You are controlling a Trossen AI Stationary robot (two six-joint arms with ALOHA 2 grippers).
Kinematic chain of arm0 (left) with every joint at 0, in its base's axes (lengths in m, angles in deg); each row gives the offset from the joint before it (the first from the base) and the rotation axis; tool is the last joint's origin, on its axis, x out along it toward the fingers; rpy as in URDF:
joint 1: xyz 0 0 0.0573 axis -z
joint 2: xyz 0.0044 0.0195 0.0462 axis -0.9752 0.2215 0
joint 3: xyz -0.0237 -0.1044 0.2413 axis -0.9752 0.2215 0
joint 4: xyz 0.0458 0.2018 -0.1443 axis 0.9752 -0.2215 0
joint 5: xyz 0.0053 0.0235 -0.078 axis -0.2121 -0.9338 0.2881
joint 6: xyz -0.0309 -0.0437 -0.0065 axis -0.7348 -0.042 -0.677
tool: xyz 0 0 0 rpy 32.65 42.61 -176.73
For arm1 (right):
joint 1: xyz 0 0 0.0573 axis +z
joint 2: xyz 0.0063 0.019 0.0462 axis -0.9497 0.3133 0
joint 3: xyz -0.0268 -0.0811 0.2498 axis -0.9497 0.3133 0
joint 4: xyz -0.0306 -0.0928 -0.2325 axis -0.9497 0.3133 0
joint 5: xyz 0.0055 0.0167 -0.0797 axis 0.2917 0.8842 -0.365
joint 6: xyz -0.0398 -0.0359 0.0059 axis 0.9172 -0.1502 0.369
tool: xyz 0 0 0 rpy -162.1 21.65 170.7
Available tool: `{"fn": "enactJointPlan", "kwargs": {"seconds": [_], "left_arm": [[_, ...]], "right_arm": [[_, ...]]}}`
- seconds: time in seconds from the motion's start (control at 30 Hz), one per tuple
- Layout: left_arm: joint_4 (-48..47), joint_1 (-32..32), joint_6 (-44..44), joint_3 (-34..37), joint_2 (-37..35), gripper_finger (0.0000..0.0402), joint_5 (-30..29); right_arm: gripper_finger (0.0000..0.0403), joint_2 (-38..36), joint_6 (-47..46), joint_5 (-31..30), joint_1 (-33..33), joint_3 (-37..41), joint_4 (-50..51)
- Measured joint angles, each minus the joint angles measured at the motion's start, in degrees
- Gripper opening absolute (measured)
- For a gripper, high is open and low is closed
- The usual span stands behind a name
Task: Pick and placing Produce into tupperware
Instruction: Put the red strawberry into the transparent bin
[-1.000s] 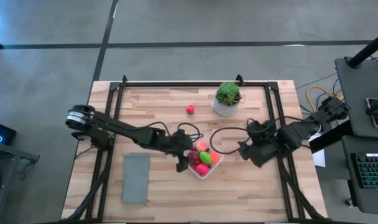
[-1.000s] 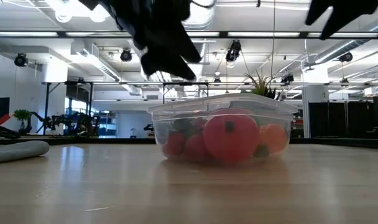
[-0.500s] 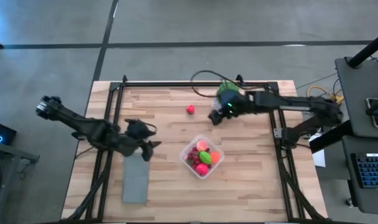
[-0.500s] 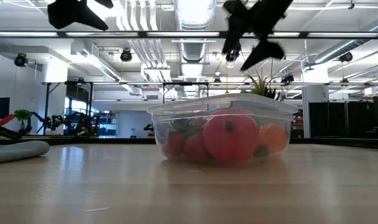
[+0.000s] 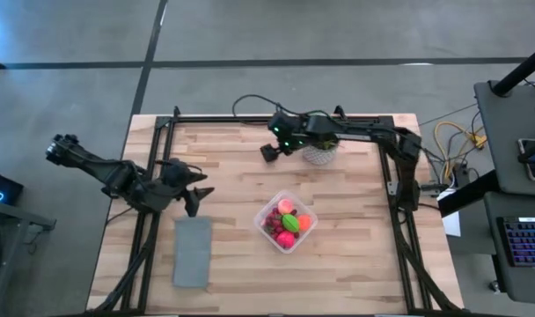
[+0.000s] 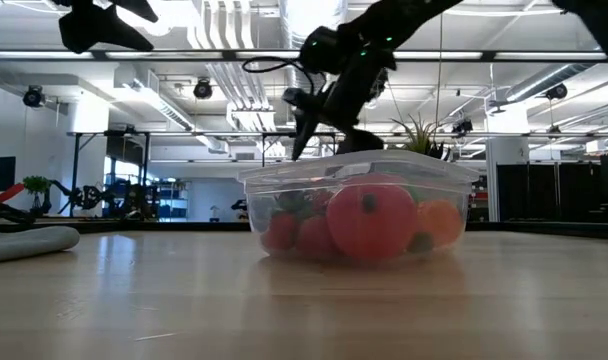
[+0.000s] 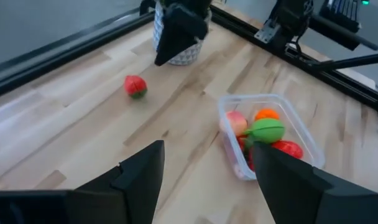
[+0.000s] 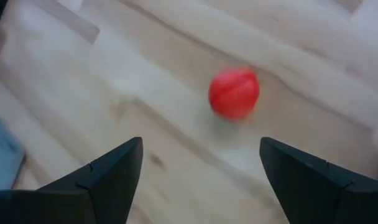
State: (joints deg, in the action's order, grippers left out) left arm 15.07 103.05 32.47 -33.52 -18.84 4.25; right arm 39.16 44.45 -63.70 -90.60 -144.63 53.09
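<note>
One red berry (image 8: 234, 93) lies alone on the wood toward the table's far edge, also seen in the left wrist view (image 7: 135, 86). In the high view my right gripper (image 5: 267, 151) covers it. That gripper (image 8: 201, 149) hovers over the berry, open, fingers pointing down and not touching it. The clear tupperware (image 5: 285, 222) sits mid-table holding red, pink, orange and green produce (image 7: 263, 132). My left gripper (image 5: 195, 197) is open and empty, raised above the far end of the grey rectangle (image 5: 193, 251).
A spiky green plant in a white pot (image 5: 322, 148) stands just right of my right gripper, under that arm. The flat grey rectangle lies near the table's left front. A black frame rail (image 5: 276, 117) runs along the far edge. Bare wood lies between the berry and the tupperware.
My left gripper has drawn back from over the tupperware toward the table's left and now hangs over the grey rectangle's far end. My right arm has swung from right of the tupperware to the far side, past the plant pot, ending over the lone red berry.
</note>
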Motion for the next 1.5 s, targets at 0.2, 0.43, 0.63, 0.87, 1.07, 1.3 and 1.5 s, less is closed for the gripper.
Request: {"fn": "enactJointPlan", "kwargs": {"seconds": [0.2, 0.43, 0.63, 0.87, 1.07, 1.3, 1.5], "left_arm": [[-0.3, 0.0, 0.5, 2.7, -4.1, 0.0228, -0.3], [-0.1, 0.0, 0.4, 5.6, -8.0, 0.0228, -1.2], [0.0, 0.0, 0.4, 6.2, -9.1, 0.0228, -1.4], [0.0, 0.0, 0.3, 6.2, -9.0, 0.0228, -1.6], [0.5, 0.0, 0.3, 6.1, -9.1, 0.0228, -1.6], [0.5, 0.0, 0.3, 6.1, -9.0, 0.0228, -1.6], [0.5, 0.0, 0.3, 6.1, -9.0, 0.0228, -1.5]], "right_arm": [[0.0316, 9.6, 7.0, -0.5, -0.7, -14.6, 7.9], [0.0317, 21.4, 26.4, -6.0, -0.7, -32.1, 27.7], [0.0319, 27.9, 30.5, -4.7, -1.5, -40.8, 35.9], [0.032, 31.1, 24.0, -1.5, -2.4, -45.8, 34.7], [0.032, 32.2, 22.1, -1.9, -3.2, -45.7, 34.6], [0.0319, 34.1, 22.4, -1.5, -3.3, -45.6, 33.3], [0.0316, 35.4, 22.4, -1.5, -3.3, -45.6, 33.3]]}}
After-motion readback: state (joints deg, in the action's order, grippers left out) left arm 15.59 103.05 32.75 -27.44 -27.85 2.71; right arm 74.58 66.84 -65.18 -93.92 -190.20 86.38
